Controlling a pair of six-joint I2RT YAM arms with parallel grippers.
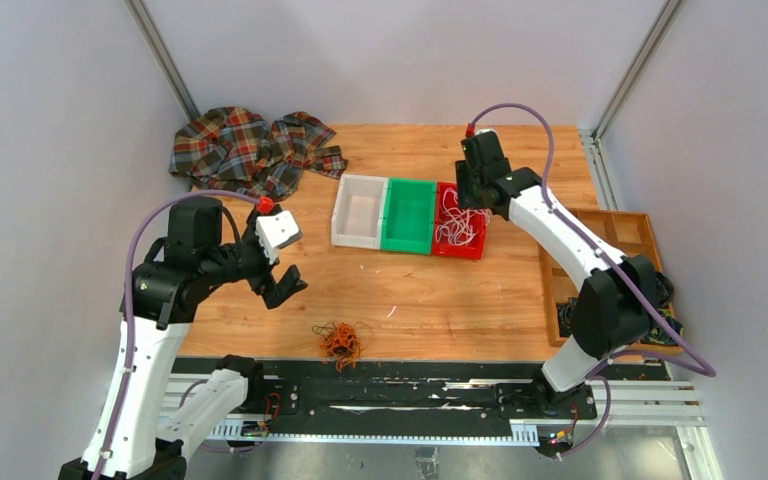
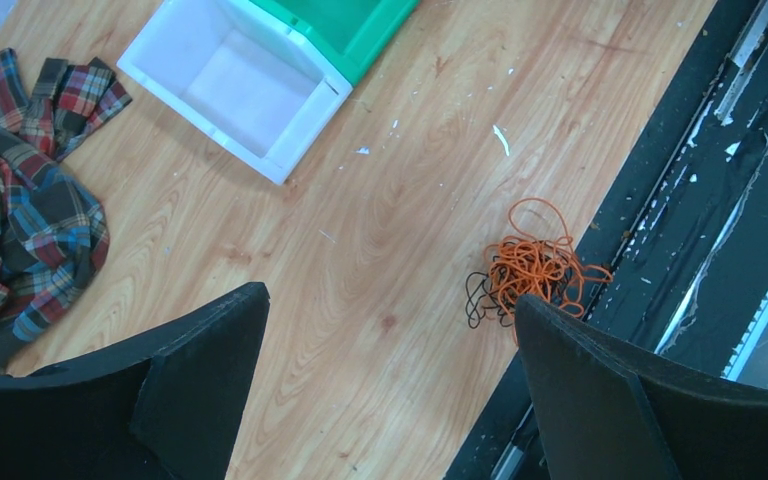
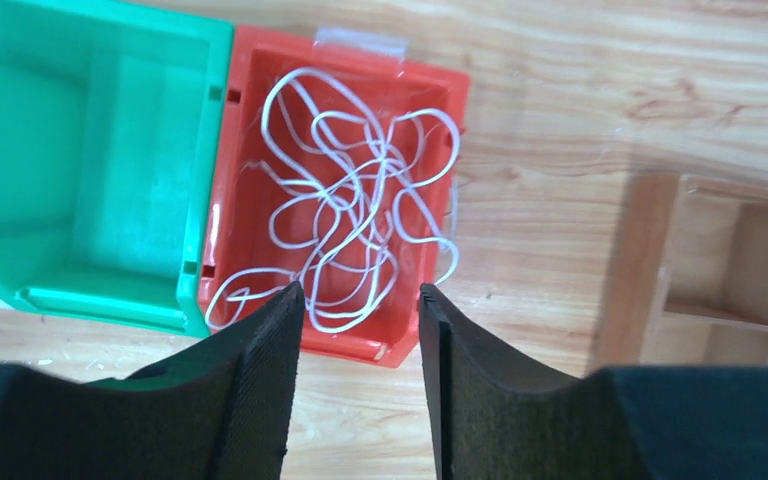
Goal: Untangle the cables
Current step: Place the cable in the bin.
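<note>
Enclosure: plain pale walls (image 1: 400, 50) on three sides, unmarked. Two bare metal posts (image 1: 165, 60) rise at the rear corners. Bench (image 1: 430, 290) has a light wood-grain top, flecked with white. A scuffed black plate (image 1: 400, 392) runs along its near edge. Lighting even, shadows soft.

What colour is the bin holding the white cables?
Red. The bin with the white cables shows best in the right wrist view.

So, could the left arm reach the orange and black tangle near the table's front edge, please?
Probably yes: the left claw hangs open near the tangle, with nothing standing between them.
</note>
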